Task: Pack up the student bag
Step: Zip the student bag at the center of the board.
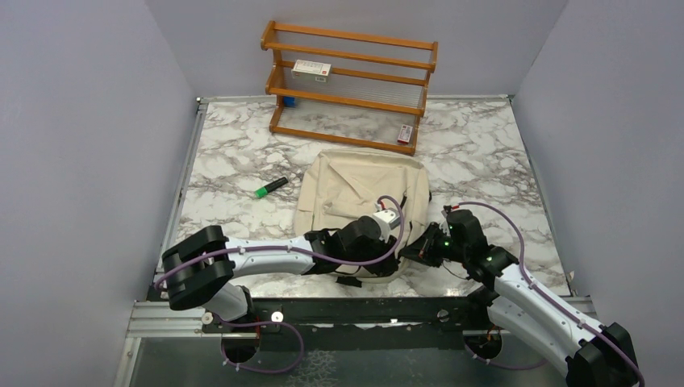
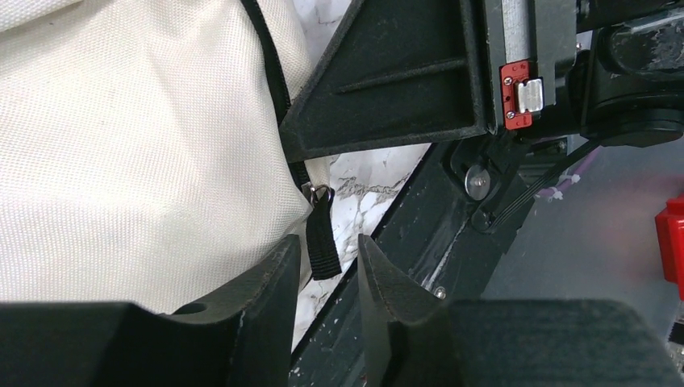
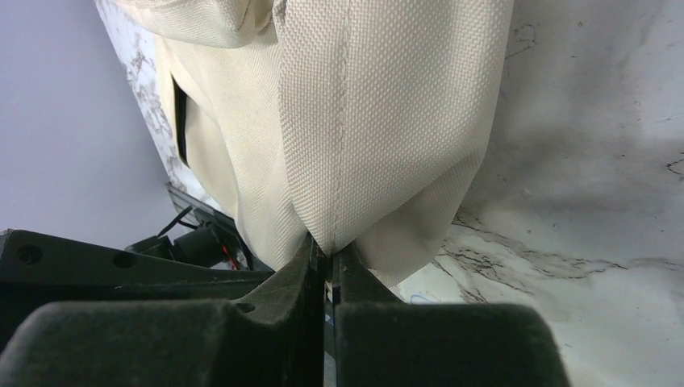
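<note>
Surface: I was looking down on a white marbled surface (image 1: 242, 161) boxed in by plain grey walls, with a wooden rack (image 1: 347, 98) at its far edge.
Bag: the student bag (image 1: 359, 189) lay flat mid-surface, its near end towards the arm bases.
Progress: early, by my reading. A green marker (image 1: 271, 188) lay left of the bag and a white box (image 1: 311, 70) sat on the rack, both outside the bag. I could not tell whether the zip was undone.
Right end effector (image 3: 325, 258): clamped on a fold of the bag's cream cloth at its near right side.
Left end effector (image 2: 327, 254): fingers apart, gripping nothing. The black zip tab (image 2: 323, 242) hung just beyond the fingertips, in line with the gap, against the bag's edge.
Left to do: as I judged it, opening the bag, then all the loading.
</note>
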`<action>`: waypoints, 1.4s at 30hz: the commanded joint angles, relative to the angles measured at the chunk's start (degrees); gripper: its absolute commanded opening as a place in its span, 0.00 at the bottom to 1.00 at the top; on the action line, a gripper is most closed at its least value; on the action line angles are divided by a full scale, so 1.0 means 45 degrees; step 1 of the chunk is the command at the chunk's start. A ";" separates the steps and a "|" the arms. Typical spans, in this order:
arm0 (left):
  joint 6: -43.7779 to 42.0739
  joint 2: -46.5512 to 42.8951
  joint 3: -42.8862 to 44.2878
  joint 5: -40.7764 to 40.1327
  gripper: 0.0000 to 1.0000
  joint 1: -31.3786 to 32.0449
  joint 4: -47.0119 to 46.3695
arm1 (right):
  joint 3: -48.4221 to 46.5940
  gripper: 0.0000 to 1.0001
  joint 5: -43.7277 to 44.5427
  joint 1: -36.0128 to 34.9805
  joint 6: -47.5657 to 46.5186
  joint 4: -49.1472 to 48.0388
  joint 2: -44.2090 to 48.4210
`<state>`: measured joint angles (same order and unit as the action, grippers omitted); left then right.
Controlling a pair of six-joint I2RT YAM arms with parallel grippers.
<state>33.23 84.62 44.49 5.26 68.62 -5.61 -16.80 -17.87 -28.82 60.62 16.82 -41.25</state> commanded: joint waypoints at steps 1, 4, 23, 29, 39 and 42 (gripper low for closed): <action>-0.0040 0.0258 0.0246 0.0284 0.34 -0.0034 -0.0347 | 0.0061 0.07 0.0279 0.0011 0.0044 -0.0040 -0.0024; -0.0032 0.0453 0.0361 0.0265 0.35 -0.0034 -0.0319 | 0.0080 0.07 0.0279 0.0017 0.0074 -0.0045 -0.0014; -0.0460 0.0455 0.0619 0.0428 0.00 -0.0093 -0.0118 | 0.0161 0.07 0.0330 0.0017 0.0101 -0.0046 0.0037; -0.0749 -0.0052 0.0113 0.0992 0.00 -0.0093 -0.0060 | -0.0107 0.14 0.0707 0.0017 -0.0051 0.0364 0.0165; -0.0998 -0.0218 -0.0147 0.1852 0.00 -0.0102 -0.0134 | -0.0584 0.51 0.1296 0.0017 -0.0085 0.1288 0.0925; -0.1032 -0.0040 0.0015 0.2103 0.00 -0.0093 -0.0233 | -0.0481 0.55 0.0978 0.0017 -0.0002 0.0970 0.0740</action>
<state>29.63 85.19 44.21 11.03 68.25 -5.89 -17.74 -14.00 -28.82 60.45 20.64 -37.65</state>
